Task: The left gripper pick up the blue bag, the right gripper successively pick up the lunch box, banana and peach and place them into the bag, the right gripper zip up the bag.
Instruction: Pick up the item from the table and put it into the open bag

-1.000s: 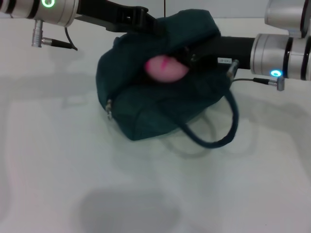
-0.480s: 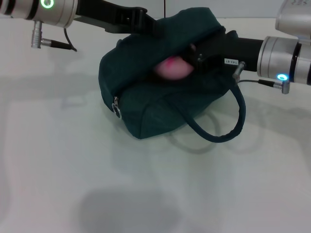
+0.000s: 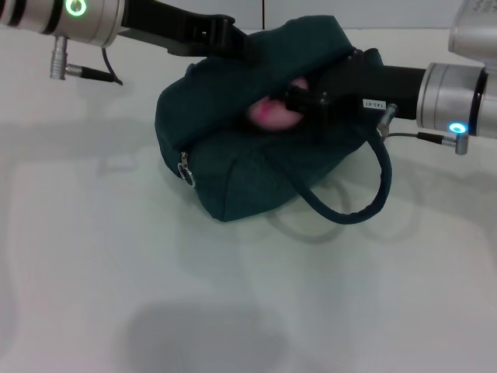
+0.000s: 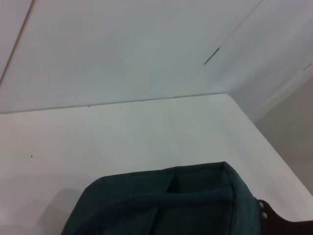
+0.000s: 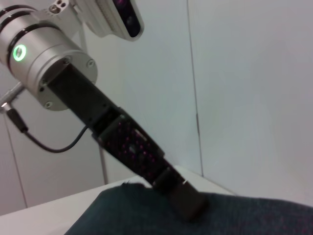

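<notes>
1. Blue bag (image 3: 256,148) sits on counter (image 3: 116,272), centre toward 12 o'clock, mouth agape.
2. Left hand (image 3: 245,43) clamps the bag's far rim.
3. Right hand (image 3: 299,99) reaches inside from 3 o'clock, finger spread unreadable.
4. Peach (image 3: 268,113) lies in the opening, touching that hand.

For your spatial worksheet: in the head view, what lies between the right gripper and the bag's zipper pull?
In the head view, the peach in the blue bag opening sits between the right gripper and the zipper pull.
</notes>
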Motion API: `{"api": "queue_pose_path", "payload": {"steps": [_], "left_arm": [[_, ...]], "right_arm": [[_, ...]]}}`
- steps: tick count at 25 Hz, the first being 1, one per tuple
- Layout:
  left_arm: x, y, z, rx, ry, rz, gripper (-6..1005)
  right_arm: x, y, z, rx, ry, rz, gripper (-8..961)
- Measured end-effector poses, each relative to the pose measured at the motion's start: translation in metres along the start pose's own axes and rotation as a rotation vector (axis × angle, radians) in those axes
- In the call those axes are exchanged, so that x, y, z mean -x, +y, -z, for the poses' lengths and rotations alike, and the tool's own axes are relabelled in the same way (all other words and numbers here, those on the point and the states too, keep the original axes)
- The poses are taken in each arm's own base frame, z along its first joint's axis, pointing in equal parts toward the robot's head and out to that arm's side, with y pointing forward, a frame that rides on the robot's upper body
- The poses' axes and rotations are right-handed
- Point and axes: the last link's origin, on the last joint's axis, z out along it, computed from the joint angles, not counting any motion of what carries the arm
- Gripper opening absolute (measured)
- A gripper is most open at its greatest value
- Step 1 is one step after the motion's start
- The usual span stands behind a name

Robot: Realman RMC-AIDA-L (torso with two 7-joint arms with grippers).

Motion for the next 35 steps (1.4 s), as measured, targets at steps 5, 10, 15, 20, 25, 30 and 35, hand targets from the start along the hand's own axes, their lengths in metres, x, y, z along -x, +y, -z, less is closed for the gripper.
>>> {"api": "queue_pose_path", "payload": {"steps": [5, 10, 15, 20, 25, 30, 35], "left_arm": [[0.000, -0.001, 0.000, -0.004, 0.001, 0.001, 50], [0.000, -0.002, 0.000, -0.006, 0.002, -0.001, 50], [-0.001, -0.001, 0.000, -0.007, 0.005, -0.003, 49], [-0.002, 0.000, -0.001, -0.003, 0.006, -0.004, 49], [-0.002, 0.000, -0.001, -0.001, 0.007, -0.004, 49], [-0.001, -0.001, 0.000, -0.002, 0.008, 0.000, 49], [-0.001, -0.001, 0.000, -0.004, 0.007, 0.000, 50]], "right_arm": [[-0.001, -0.001, 0.015, 0.021, -0.025, -0.024, 480], [0.001, -0.006, 0.026, 0.018, -0.058, -0.046, 567], [0.001, -0.013, 0.035, -0.007, -0.081, -0.064, 656], [-0.002, -0.019, 0.038, -0.047, -0.081, -0.079, 759], [-0.005, -0.029, 0.039, -0.112, -0.079, -0.089, 868], [-0.005, -0.023, 0.040, -0.067, -0.091, -0.097, 861], [0.002, -0.015, 0.059, 0.000, -0.153, -0.097, 859]]}}
